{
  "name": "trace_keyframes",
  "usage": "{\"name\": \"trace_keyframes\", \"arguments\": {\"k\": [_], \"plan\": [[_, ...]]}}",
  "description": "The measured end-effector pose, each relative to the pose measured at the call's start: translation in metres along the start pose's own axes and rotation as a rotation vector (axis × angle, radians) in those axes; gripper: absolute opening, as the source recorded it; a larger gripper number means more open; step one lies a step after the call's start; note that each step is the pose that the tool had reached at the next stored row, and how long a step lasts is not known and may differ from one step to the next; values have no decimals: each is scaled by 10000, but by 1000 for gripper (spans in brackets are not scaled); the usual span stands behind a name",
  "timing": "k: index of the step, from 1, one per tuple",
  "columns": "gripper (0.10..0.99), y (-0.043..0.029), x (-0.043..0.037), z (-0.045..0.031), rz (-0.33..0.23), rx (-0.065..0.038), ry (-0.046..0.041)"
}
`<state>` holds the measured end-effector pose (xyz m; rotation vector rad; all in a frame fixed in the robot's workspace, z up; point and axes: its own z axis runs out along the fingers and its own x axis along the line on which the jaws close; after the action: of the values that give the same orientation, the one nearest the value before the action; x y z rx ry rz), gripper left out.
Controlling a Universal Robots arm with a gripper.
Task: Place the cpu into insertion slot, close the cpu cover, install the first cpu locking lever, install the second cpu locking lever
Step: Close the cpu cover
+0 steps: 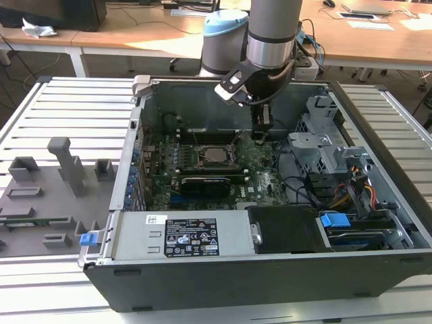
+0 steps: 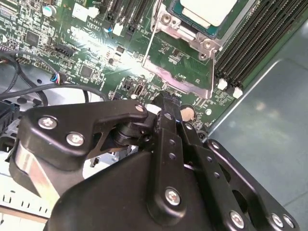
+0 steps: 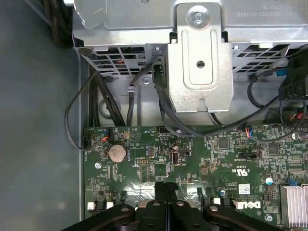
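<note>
Open computer case [image 1: 270, 290] lay on its side on a slatted metal tabletop [image 1: 67, 108], with the arm reaching down into it.

- Gripper [image 1: 260, 133] hung low over the green motherboard [image 1: 263, 182], off the socket area. In both wrist views the gripper [image 3: 166, 185] [image 2: 166, 98] had its two fingers pressed together, with nothing seen between them. It carried no part.
- The cpu [image 1: 214, 156] sat flat inside the insertion slot [image 1: 201, 154], pale metal face up. In the second wrist view the cpu [image 2: 208, 8] lay squarely within the dark rim. Judged seated.
- The cpu cover [image 2: 179, 79] was not yet down. The silver frame stood swung up off the chip, with bare green board showing through its cut-out.

Key relation: from the gripper, the cpu lay toward the exterior view's left and a little nearer that camera. The raised cover stood between the two, on the slot's gripper-facing side, with its free edge toward the fingers. Its hinge line looked to run across the gripper-to-cpu line, though the exact tilt could not be told.

Judged stage: chip placed, cover and both levers outstanding.
</note>
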<state>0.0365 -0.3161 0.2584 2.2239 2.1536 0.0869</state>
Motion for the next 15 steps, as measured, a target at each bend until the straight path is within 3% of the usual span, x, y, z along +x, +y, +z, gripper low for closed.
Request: {"name": "trace_keyframes", "arguments": {"k": [2,3,5,6,11,15], "plan": [[106,1,1,3,-1,69,3],[106,6,0,6,3,426,-12],[106,14,0,9,7,809,-22],[106,20,1,10,6,1049,-30],[106,13,1,10,9,1067,-30],[106,-84,-3,3,8,1049,-30]]}}
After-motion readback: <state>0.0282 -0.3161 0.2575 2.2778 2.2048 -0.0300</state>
